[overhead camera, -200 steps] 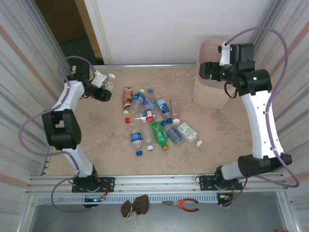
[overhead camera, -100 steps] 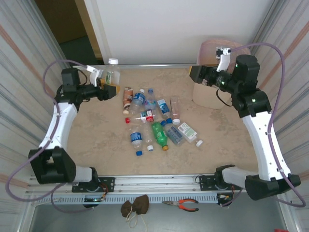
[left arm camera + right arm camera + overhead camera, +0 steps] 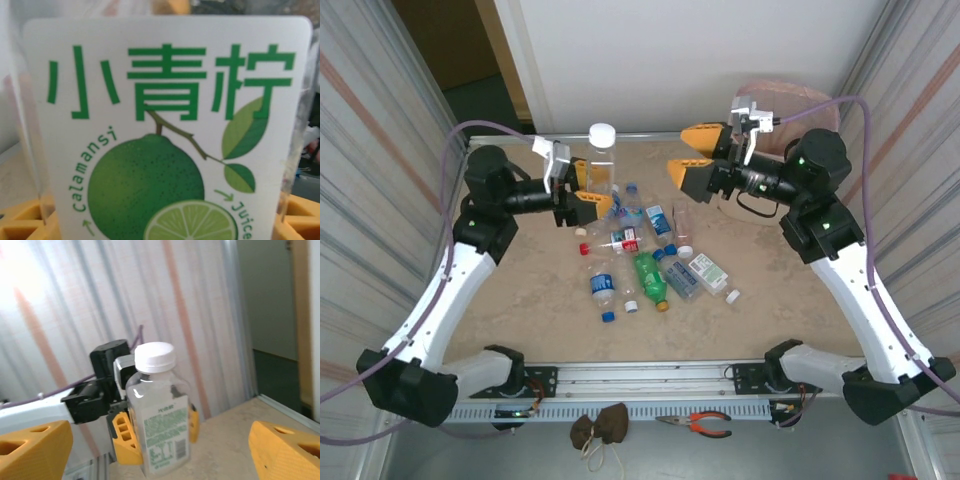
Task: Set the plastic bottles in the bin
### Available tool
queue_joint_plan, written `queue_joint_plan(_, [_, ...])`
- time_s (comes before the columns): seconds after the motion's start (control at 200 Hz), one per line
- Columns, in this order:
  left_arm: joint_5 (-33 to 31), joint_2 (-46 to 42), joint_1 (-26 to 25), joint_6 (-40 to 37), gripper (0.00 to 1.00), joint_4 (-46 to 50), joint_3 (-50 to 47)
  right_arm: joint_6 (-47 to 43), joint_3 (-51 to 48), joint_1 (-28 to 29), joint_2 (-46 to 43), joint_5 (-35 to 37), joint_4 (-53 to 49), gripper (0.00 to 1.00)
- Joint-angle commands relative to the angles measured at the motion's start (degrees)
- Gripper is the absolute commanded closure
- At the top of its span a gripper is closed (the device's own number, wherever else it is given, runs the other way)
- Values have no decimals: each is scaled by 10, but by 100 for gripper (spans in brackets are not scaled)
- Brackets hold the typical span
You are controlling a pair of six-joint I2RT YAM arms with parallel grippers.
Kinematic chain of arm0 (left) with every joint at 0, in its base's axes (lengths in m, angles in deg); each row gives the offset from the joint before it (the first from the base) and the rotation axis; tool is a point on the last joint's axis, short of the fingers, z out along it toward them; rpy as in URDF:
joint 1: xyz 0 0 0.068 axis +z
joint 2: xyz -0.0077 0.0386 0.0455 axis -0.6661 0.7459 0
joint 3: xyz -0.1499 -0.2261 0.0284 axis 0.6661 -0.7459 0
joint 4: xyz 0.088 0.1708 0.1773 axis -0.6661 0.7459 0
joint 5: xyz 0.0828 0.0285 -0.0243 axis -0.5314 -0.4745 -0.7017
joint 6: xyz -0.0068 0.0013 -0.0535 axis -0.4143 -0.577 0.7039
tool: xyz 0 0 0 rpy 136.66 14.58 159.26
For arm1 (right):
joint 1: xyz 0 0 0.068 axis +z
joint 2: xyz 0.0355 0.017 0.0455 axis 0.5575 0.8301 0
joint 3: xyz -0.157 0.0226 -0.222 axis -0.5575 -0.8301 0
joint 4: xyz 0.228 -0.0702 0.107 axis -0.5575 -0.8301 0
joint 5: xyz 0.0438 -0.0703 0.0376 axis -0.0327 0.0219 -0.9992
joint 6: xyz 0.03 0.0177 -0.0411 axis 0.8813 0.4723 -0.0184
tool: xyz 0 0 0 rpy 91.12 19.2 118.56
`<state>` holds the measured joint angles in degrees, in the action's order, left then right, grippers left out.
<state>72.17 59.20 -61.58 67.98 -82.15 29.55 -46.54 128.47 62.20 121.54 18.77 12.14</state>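
Observation:
My left gripper (image 3: pixel 591 190) is shut on a clear plastic bottle (image 3: pixel 601 165) with a white cap, held upright in the air above the table's back left. In the left wrist view its white label with a green lime (image 3: pixel 150 175) sits between the yellow fingers (image 3: pixel 22 227). My right gripper (image 3: pixel 694 154) stands open, pointing left at that bottle across a gap. The right wrist view shows the bottle (image 3: pixel 162 415) straight ahead, clamped by the left gripper's fingers (image 3: pixel 124 437). Several more plastic bottles (image 3: pixel 640 255) lie in a pile mid-table. The pale pink bin (image 3: pixel 790 98) stands back right, behind the right arm.
A clear bottle with a white cap (image 3: pixel 732 296) lies at the right of the pile. Orange-handled pliers (image 3: pixel 698 425) and a brown pouch (image 3: pixel 599 428) rest on the front ledge. Ribbed walls close both sides, and a dark doorway (image 3: pixel 460 50) opens at the back left.
The left arm lifted the bottle and swung it right, toward the middle. The right arm turned away from the bin to face left, its jaws spreading wider.

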Motion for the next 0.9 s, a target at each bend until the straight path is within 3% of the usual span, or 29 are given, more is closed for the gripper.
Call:
queue_joint_plan(0.0, [-18, -25, -43, 15, 58, -67, 22, -46, -1, 37, -24, -28, 32, 8])
queue_joint_plan(0.245, [-52, -39, -119, -14, 58, -47, 49, -106, 9, 107, -22, -12, 5, 1])
queue_joint_plan(0.531, [-77, -47, -153, -28, 58, -37, 59, -157, 11, 164, 1, -27, 8, 0])
queue_joint_plan(0.897, [-104, -51, -165, -45, 58, -30, 53, -174, 32, 192, 45, -4, 10, 14])
